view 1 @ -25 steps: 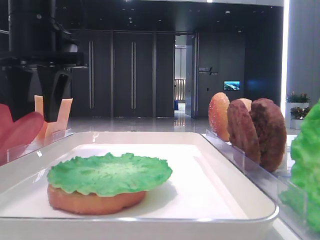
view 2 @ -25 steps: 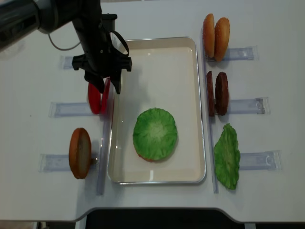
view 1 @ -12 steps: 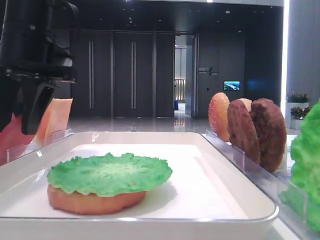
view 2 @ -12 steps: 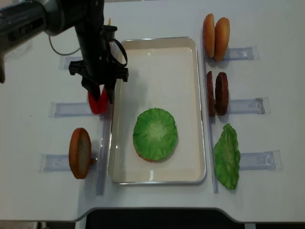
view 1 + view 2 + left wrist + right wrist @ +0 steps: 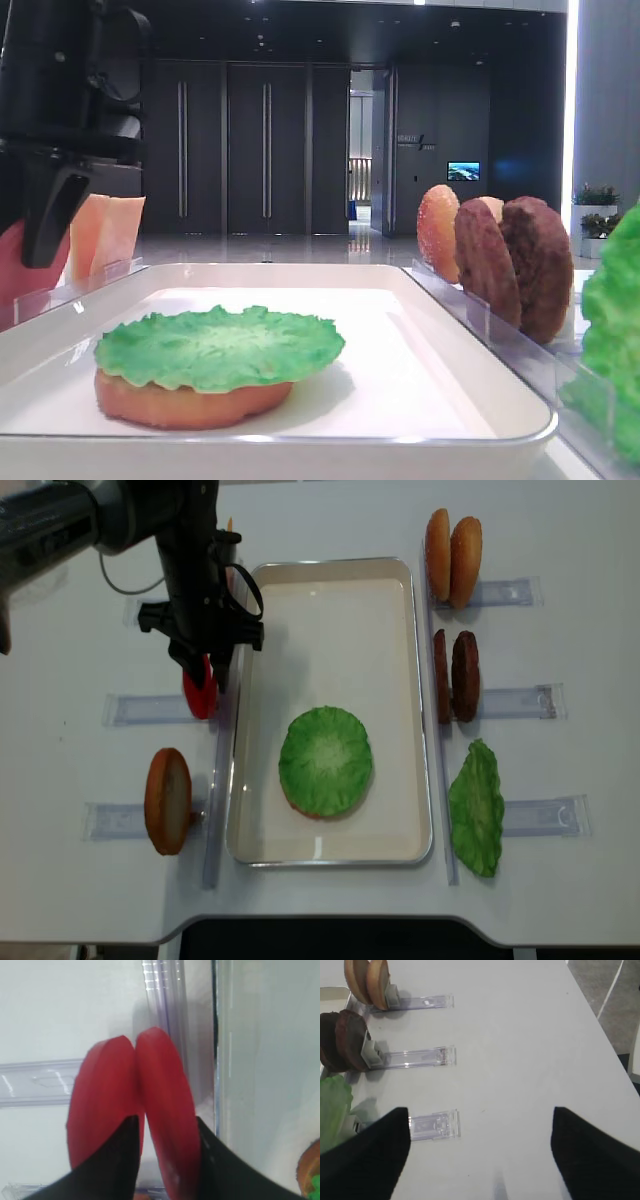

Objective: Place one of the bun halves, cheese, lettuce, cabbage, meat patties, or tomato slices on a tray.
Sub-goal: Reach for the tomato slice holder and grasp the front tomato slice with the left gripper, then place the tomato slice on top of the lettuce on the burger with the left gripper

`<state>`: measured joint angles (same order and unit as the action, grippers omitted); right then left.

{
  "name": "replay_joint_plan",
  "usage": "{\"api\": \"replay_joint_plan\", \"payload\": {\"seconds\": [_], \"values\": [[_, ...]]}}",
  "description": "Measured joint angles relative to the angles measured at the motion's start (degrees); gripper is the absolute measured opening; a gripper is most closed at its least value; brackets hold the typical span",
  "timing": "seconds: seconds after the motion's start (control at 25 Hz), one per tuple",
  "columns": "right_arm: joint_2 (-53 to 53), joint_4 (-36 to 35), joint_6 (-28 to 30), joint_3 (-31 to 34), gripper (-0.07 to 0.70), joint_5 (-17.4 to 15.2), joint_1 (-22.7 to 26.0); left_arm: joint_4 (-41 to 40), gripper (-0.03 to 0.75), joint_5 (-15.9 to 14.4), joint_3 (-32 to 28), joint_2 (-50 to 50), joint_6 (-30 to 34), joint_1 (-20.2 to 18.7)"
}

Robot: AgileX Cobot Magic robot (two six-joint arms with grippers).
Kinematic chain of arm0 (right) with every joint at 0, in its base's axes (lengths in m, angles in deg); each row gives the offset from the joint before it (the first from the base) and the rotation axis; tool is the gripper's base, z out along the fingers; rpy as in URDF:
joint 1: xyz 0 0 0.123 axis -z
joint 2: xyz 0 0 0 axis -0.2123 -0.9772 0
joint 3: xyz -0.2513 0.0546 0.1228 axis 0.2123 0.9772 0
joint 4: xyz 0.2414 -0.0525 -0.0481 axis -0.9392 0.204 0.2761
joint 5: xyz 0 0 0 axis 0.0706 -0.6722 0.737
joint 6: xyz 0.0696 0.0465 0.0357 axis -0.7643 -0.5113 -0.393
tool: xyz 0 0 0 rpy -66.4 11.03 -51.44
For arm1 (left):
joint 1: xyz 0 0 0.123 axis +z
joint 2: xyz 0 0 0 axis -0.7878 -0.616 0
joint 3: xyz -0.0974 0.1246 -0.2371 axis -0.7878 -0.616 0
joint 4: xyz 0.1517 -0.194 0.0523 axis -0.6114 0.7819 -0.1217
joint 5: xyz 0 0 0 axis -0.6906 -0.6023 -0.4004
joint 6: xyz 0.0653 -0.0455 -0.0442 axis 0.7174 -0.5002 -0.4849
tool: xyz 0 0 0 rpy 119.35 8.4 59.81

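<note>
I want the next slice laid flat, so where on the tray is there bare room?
The tray is bare across its far half, beyond the lettuce, and in a narrow strip at the near rim. The middle is taken by the lettuce-topped bun.

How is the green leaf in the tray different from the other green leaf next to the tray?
The lettuce in the tray lies flat and looks round from above; the lettuce outside stands on edge in a clear rack and looks narrow.

The tray lettuce rests on a bun half inside the white tray; the outside one sits beyond the tray's right rim, on nothing but its rack.

Both are bright green with crinkled edges.
</note>
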<state>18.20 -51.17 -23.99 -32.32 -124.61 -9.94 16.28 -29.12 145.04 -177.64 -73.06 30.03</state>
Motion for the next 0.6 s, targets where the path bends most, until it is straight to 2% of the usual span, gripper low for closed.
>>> {"api": "replay_joint_plan", "payload": {"seconds": [0.24, 0.6], "values": [[0.0, 0.0, 0.0, 0.0, 0.549, 0.0, 0.0, -1.83, 0.057, -0.05, 0.0, 0.0, 0.0, 0.0], [0.0, 0.0, 0.0, 0.0, 0.549, 0.0, 0.0, -1.95, 0.051, -0.16, 0.0, 0.0, 0.0, 0.0]]}}
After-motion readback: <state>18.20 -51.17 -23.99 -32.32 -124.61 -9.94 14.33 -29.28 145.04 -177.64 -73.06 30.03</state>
